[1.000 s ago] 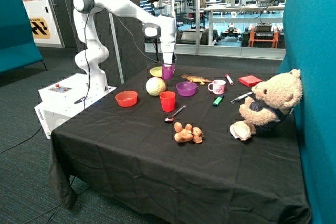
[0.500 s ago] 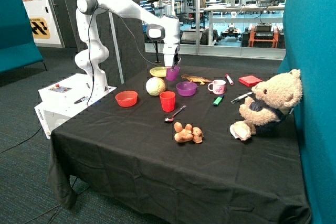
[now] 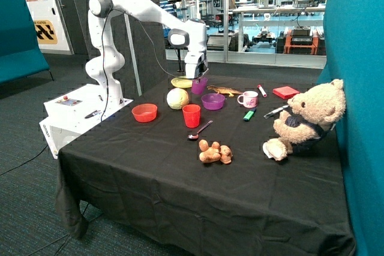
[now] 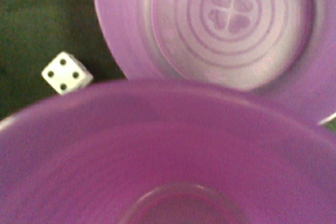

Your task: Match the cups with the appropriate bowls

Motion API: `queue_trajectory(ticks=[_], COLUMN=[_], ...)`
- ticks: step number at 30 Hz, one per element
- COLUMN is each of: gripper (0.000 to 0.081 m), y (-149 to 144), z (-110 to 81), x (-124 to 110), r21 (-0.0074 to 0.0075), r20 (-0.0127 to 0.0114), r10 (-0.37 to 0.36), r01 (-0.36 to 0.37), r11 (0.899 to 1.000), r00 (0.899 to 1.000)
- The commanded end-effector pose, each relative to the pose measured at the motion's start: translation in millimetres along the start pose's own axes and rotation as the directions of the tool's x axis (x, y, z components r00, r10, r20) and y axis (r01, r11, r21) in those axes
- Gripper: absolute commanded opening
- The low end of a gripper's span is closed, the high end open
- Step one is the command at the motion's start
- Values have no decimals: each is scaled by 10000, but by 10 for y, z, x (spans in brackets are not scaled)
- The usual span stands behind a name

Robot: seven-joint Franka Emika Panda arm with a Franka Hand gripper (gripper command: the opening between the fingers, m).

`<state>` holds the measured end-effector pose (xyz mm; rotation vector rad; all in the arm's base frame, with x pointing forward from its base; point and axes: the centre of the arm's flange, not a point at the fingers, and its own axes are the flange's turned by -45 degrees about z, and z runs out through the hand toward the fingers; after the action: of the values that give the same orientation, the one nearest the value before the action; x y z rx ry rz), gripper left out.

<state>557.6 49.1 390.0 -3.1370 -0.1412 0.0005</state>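
Note:
In the air, my gripper (image 3: 197,77) is shut on the purple cup (image 3: 199,85), between the yellow-green plate and the purple bowl (image 3: 213,101). In the wrist view the purple cup (image 4: 168,156) fills the near part of the picture. Just beyond its rim lies the purple bowl (image 4: 226,30), empty, with a heart pattern in its bottom. The red cup (image 3: 191,115) stands upright on the black cloth in front of the purple bowl. Apart from it, toward the robot's base, sits the red-orange bowl (image 3: 144,113), empty.
A yellow-green plate (image 3: 179,81) and a pale ball (image 3: 177,98) lie near the gripper. A white die (image 4: 64,73) sits beside the purple bowl. A white-and-pink mug (image 3: 248,99), toy lizard (image 3: 225,90), spoon (image 3: 200,130), green marker (image 3: 248,114) and teddy bear (image 3: 306,118) are also on the table.
My gripper has carried the purple cup sideways from over the yellow-green plate toward the purple bowl, and slightly lower. Nothing on the table has moved.

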Motion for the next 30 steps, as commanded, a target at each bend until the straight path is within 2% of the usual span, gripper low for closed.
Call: queue_trajectory(ticks=[1, 9, 16, 30], gripper=[0, 0, 0, 0], y=[-138, -213, -101, 218], z=[-84, -182, -228, -50], x=[121, 297, 504, 572], r21=[-14, -14, -14, -14], r20=[-3, -2, -3, -3], r10=[29, -104, 171, 596], r01=[-29, 104, -171, -596], r11=[10000, 9999, 9999, 9982], r00=[10000, 9999, 9999, 9982])
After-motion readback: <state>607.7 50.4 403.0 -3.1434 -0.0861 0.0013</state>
